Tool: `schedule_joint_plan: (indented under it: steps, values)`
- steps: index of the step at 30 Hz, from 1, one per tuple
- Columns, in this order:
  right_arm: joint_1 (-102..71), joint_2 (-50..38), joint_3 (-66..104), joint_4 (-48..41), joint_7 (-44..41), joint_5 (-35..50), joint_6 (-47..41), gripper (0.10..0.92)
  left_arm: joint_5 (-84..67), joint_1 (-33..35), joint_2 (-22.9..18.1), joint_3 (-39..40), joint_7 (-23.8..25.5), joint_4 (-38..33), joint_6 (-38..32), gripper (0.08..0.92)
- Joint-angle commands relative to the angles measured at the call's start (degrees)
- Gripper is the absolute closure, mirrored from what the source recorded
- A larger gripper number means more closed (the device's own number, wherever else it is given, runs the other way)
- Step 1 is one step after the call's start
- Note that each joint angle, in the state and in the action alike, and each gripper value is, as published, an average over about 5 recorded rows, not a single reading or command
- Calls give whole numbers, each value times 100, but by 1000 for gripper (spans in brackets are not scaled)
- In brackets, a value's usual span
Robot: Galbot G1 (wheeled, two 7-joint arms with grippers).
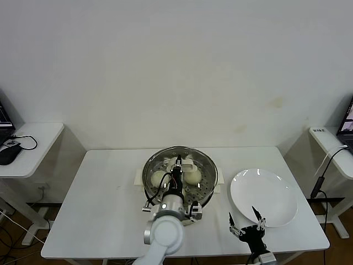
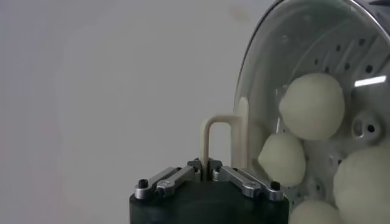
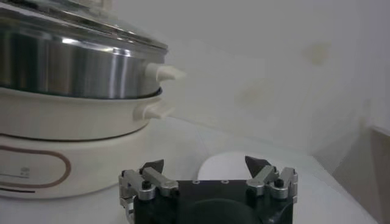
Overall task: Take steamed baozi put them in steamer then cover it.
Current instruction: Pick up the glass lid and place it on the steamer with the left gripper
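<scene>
The steamer holds the steamed baozi on its perforated tray, under the cover. The left gripper is clamped on the cover's cream handle. The right gripper, jaws apart, hangs beside the empty white plate.

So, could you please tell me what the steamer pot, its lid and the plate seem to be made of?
The steamer pot looks like polished stainless steel, mirror-bright with streaked reflections, on a cream base, probably plastic. The cover seems clear glass: the baozi show through it; its cream handle, pinched by the left gripper, looks like plastic. The plate is glossy white, perhaps ceramic.
</scene>
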Motion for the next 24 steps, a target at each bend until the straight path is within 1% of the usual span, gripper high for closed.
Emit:
schedule_joint_plan:
  steps: [1,15,21,24]
  values:
    - [-25,-6,4,13,-7,-5,10,202,14,-25,-24,-23,-17,60,-5,859]
    - [-35,-7,-13,2,-24,-24,19,203,-46,-40,-12,-101,-36,108,-12,859]
    - [-44,-6,-22,3,-30,-41,25,203,-110,-28,-39,-109,-117,103,-28,859]
    - [-50,-9,-26,9,-31,-44,25,203,-128,-4,-47,-102,-135,69,-27,834]
